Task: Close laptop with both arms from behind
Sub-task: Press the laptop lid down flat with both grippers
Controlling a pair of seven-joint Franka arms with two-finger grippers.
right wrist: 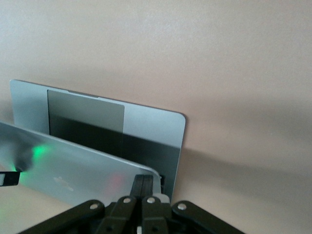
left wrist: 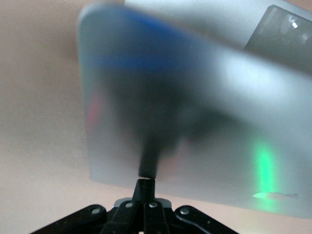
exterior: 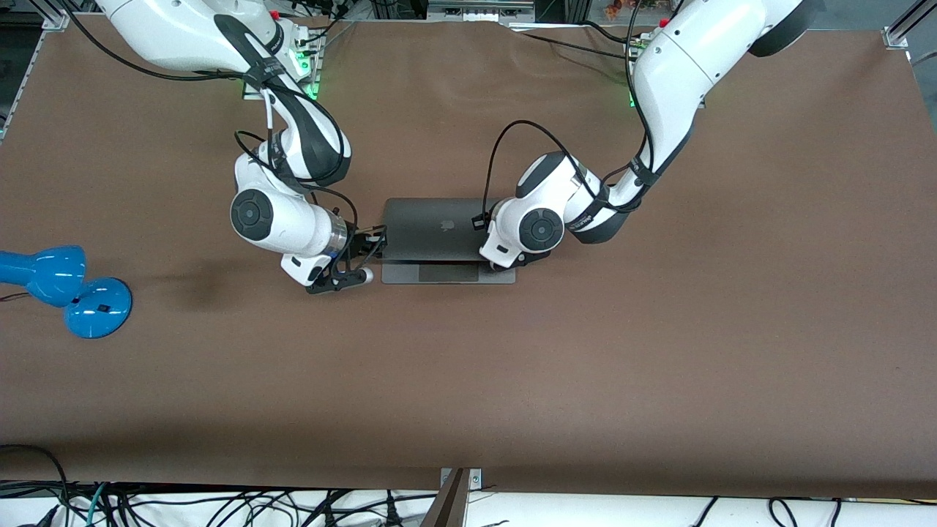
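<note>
Pressing against the half-lowered lid of the laptop [exterior: 432, 228], the left pincer [left wrist: 146, 187] and right pincer [right wrist: 142, 187] both have fingers together above the tabletop [exterior: 585, 366].

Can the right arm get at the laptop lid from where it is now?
Probably yes. The right gripper is shut and already at the lid of the half-closed laptop, at its corner toward the right arm's end of the table. Nothing stands between them. The left gripper, also shut, is at the lid too.

Laptop [exterior: 432, 227] — smooth matt grey metal
</note>
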